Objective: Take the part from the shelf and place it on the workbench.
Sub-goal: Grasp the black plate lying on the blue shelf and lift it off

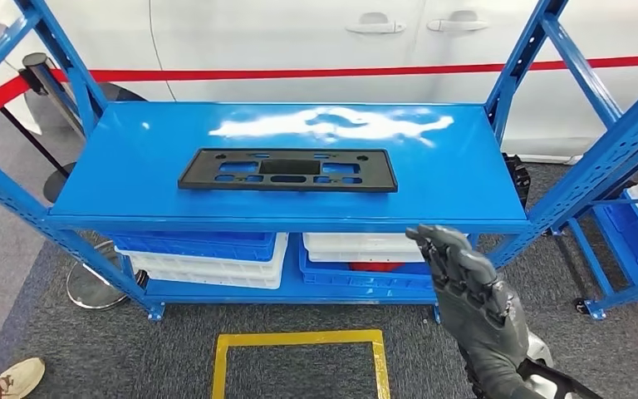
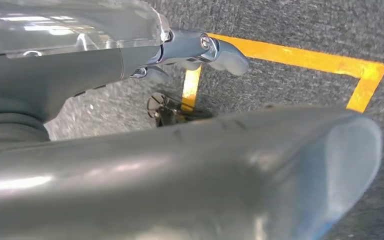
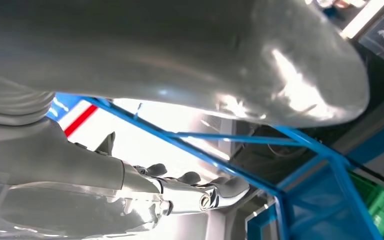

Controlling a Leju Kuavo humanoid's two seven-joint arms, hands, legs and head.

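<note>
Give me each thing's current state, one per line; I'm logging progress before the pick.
Black part: lying flat on the shelf's top deck, untouched.
Right robot hand: raised in front of the shelf edge, holding nothing, fingers apart.
Left robot hand: hanging over the carpet near the yellow floor marking, holding nothing.
Blue and white bins: stacked on the lower shelf.

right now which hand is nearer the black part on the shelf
Right. The right hand is raised just short of the shelf's front edge, off to the part's right; the left hand hangs low over the floor.
</note>
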